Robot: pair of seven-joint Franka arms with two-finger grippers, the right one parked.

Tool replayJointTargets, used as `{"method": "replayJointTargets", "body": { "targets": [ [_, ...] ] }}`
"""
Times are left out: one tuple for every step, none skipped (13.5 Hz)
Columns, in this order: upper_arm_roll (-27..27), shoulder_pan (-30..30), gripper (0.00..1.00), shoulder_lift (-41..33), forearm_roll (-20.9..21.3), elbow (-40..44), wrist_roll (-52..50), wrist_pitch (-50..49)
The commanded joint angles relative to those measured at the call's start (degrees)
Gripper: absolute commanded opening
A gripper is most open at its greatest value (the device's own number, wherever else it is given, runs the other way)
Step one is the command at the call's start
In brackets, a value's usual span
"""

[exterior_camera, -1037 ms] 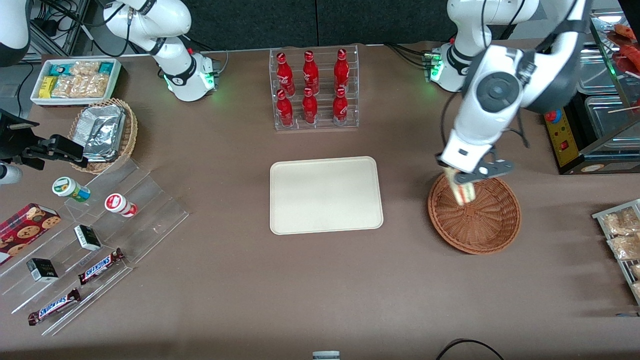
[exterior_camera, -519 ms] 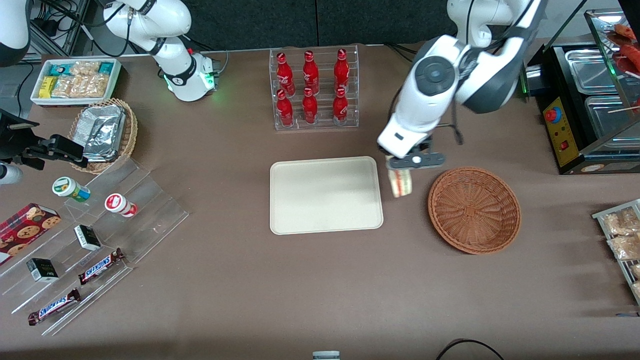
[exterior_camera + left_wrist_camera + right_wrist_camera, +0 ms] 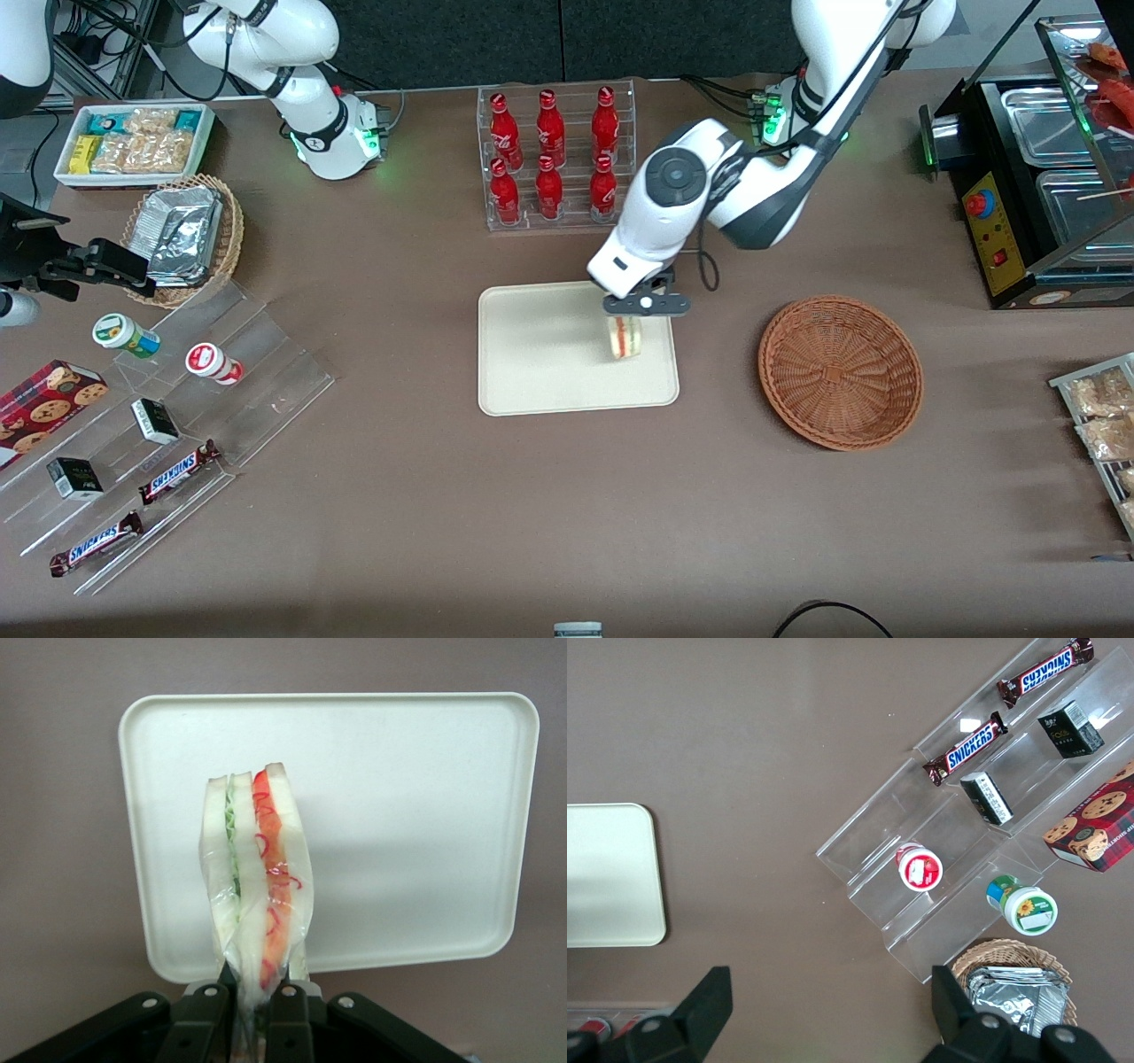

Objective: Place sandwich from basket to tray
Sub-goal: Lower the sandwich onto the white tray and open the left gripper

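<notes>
The sandwich (image 3: 625, 337) (image 3: 257, 877), a wrapped wedge of white bread with red and green filling, hangs in my gripper (image 3: 631, 321) (image 3: 255, 1005), which is shut on its narrow end. It is held above the cream tray (image 3: 549, 354) (image 3: 407, 815), over the tray's end nearest the basket, not touching the surface. The reddish-brown wicker basket (image 3: 840, 372) stands empty on the table toward the working arm's end, apart from the tray.
A clear rack of red bottles (image 3: 556, 155) stands farther from the front camera than the tray, close to my arm. Snack packets (image 3: 1099, 416) lie at the working arm's end. A clear stepped display (image 3: 168, 425) with snacks and a tan basket of foil packs (image 3: 182, 235) sit toward the parked arm's end.
My gripper has carried the sandwich up out of the basket, across the gap of bare table and over the tray. The basket is left empty.
</notes>
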Motion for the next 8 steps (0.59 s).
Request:
{"method": "replayJointTargets", "body": {
  "targets": [
    [0.36,-3.26,0.00,7.81,6.15,7.16,-6.01,-0.61],
    [0.36,-4.05,0.00,9.13,7.56,7.62,-6.81,-0.52],
    [0.36,-4.49,0.00,9.76,7.92,7.62,-7.08,0.26],
    [0.53,-4.49,0.00,10.11,7.75,7.18,-7.69,2.45],
    [0.53,-4.58,0.00,11.16,7.84,7.27,-8.31,3.95],
    [0.53,-4.93,0.00,12.04,8.01,7.79,-8.84,4.48],
    [0.53,-5.37,0.00,12.57,8.10,7.71,-9.02,5.01],
    [0.62,-5.55,0.00,12.66,8.19,7.62,-9.19,5.63]
  ]
}}
